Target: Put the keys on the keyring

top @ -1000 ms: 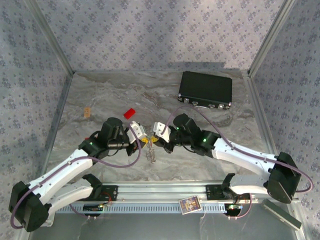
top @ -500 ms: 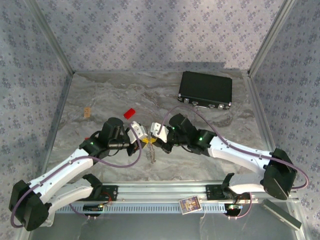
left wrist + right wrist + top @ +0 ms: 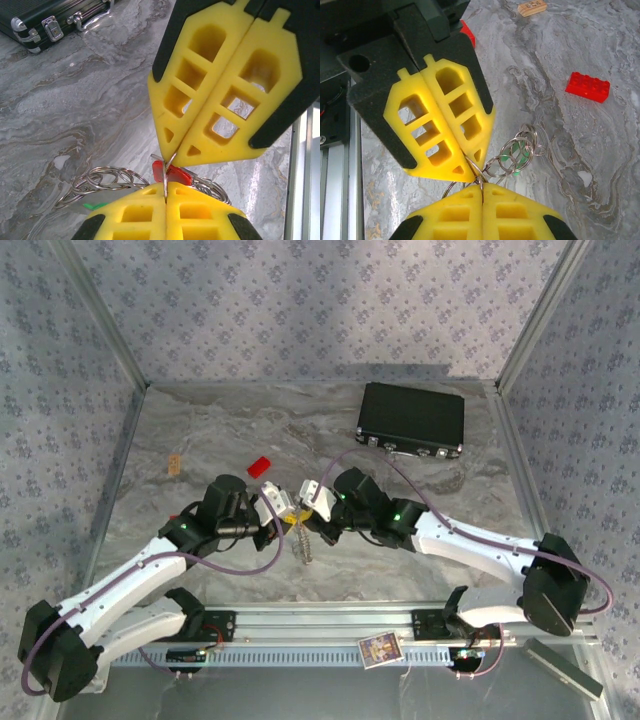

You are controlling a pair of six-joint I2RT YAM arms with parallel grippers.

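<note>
Both grippers meet tip to tip above the middle of the table, left gripper and right gripper. Each is shut on the thin silvery keyring, which runs edge-on from my left fingertips up into the right gripper's tips. The red key head sits right behind the ring. A cluster of small silvery rings hangs off it, with the green key behind them. In the right wrist view my right gripper pinches the keyring against the left gripper. The chain dangles below.
A black case lies at the back right. A red brick lies on the marble just behind the left gripper, and a small wooden block lies at the left. The metal rail runs along the near edge.
The right arm has shifted a little to the left, closing in on the left gripper. Both stay shut on the ring.
</note>
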